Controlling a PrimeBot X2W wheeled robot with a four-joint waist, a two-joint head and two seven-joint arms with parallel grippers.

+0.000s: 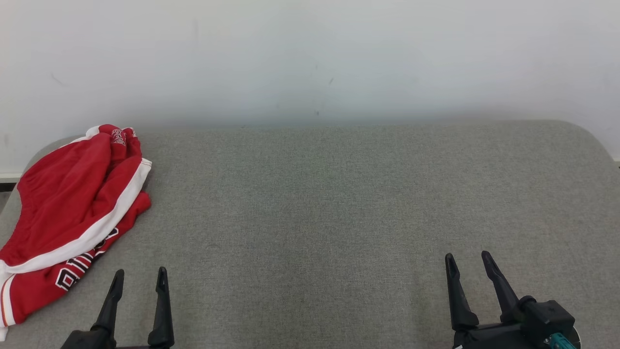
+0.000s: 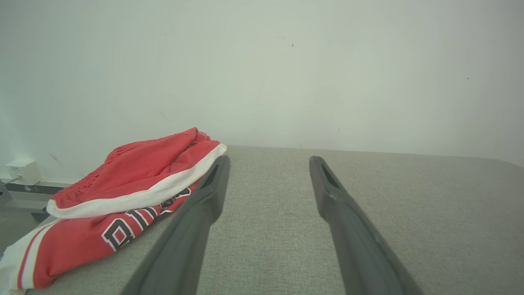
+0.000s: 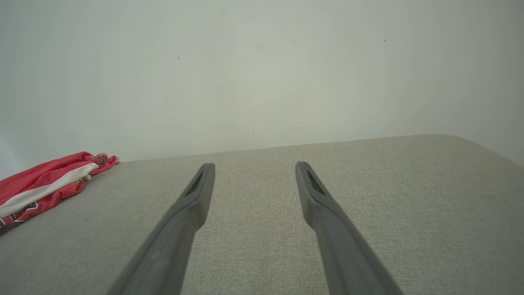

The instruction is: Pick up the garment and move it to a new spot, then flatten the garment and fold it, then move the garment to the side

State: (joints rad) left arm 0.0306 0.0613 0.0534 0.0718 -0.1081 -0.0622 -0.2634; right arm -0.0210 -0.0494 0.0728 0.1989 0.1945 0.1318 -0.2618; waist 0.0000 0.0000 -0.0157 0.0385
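The garment [image 1: 68, 213] is a crumpled red piece with a broad white stripe and dark lettering, lying in a heap at the far left of the grey table [image 1: 339, 203]. It hangs slightly over the left edge. My left gripper [image 1: 140, 275] stands open at the lower left, just right of the heap and apart from it. In the left wrist view the garment [image 2: 135, 184] lies left of the open left gripper [image 2: 268, 162]. My right gripper [image 1: 469, 259] is open at the lower right, far from the cloth. The right wrist view has the garment [image 3: 49, 184] at its left edge, beyond the open right gripper [image 3: 254, 166].
A pale wall [image 1: 310, 58] rises straight behind the table's far edge. The table's corners are rounded at the far right [image 1: 581, 133]. A small white box [image 2: 22, 171] sits on a ledge by the wall, left of the table.
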